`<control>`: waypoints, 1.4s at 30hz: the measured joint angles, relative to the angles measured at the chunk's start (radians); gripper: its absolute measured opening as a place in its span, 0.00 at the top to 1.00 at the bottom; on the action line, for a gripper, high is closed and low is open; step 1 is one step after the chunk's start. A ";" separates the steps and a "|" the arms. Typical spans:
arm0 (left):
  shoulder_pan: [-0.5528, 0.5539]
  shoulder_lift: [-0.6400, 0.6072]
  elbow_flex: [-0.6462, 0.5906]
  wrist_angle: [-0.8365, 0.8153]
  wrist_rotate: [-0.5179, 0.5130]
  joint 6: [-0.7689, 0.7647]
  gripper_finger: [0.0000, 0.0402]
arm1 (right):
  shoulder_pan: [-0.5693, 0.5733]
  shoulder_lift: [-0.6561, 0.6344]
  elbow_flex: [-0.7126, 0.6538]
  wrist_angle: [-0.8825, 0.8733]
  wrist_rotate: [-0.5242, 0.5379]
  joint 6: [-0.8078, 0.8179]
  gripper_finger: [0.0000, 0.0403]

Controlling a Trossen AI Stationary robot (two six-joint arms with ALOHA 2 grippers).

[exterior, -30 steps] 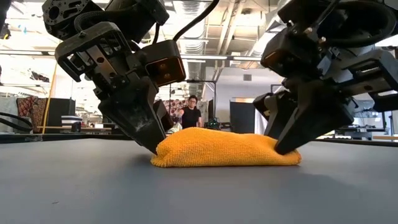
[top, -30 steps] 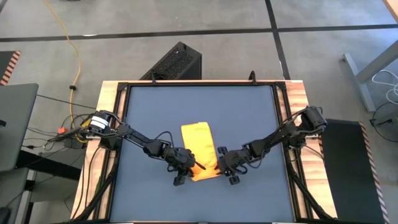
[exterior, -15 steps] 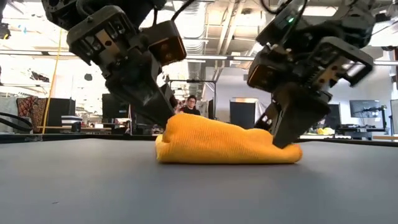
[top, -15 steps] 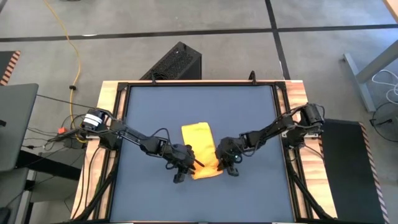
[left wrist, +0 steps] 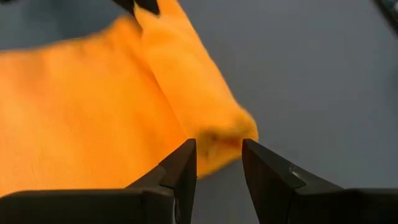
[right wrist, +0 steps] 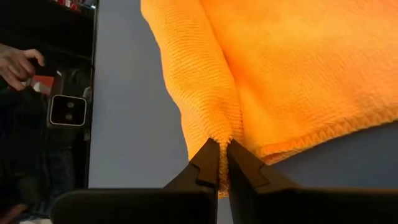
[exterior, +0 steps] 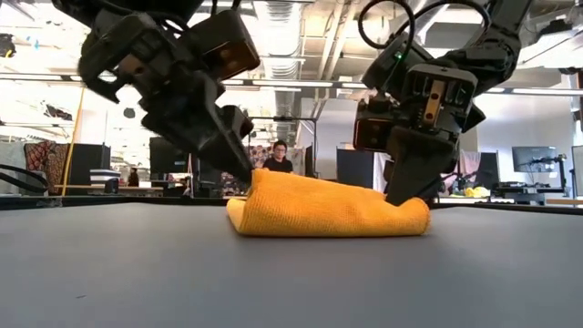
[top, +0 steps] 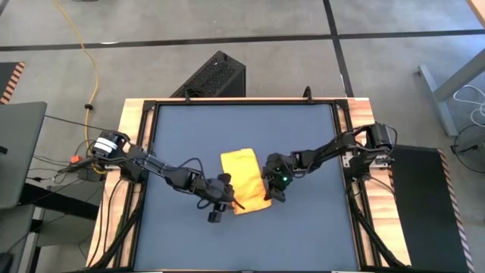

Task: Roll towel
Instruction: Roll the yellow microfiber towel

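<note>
Our right pincer has been carrying the near end of the towel (top: 247,180) up and over since a second ago, so the flat bundle is now humping into a first fold. We are seeing our right pincer (right wrist: 222,163) clenched on a pinch of the towel's rolled edge, its tips nearly meeting with cloth between them. Our left pincer (left wrist: 217,163) is standing parted, with the corner of the fold sitting just ahead of the gap; we are not seeing it grip anything. Moving outward, the towel is lying near the middle of the dark blue surface (top: 189,129), its near end doubled over and its far end lying flat toward the back.

We are judging the roll as barely started: one turn is forming, and most of the cloth is waiting to be wound.

From table height, the towel is hiding our right pincer's tips, and we are not making out how tight the fold is. A person (exterior: 279,164) is standing far behind the surface, well clear of the arms.
</note>
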 joint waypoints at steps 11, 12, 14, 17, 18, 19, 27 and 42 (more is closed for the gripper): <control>-0.043 0.000 0.001 0.041 -0.163 0.151 0.71 | 0.000 0.000 0.000 -0.017 0.023 0.020 0.90; -0.048 0.000 0.001 0.043 -0.179 0.168 0.71 | -0.002 0.000 0.000 -0.024 0.028 0.021 0.90; -0.057 0.000 0.001 0.041 -0.194 0.196 0.71 | -0.008 0.000 0.000 -0.032 0.029 0.021 0.90; -0.066 0.000 0.001 0.012 -0.195 0.233 0.71 | -0.019 0.000 0.000 -0.035 0.029 0.021 0.90; -0.067 0.000 0.001 -0.001 -0.196 0.246 0.71 | -0.023 0.000 0.000 -0.035 0.029 0.021 0.90; -0.067 0.001 0.001 -0.014 -0.200 0.254 0.71 | -0.027 0.000 0.000 -0.035 0.029 0.021 0.90; -0.042 0.008 0.002 -0.009 -0.261 0.198 0.71 | -0.042 0.000 0.000 -0.034 0.031 0.023 0.90; -0.024 0.081 0.009 0.079 -0.142 0.086 0.71 | -0.058 0.000 0.000 -0.033 0.032 0.026 0.90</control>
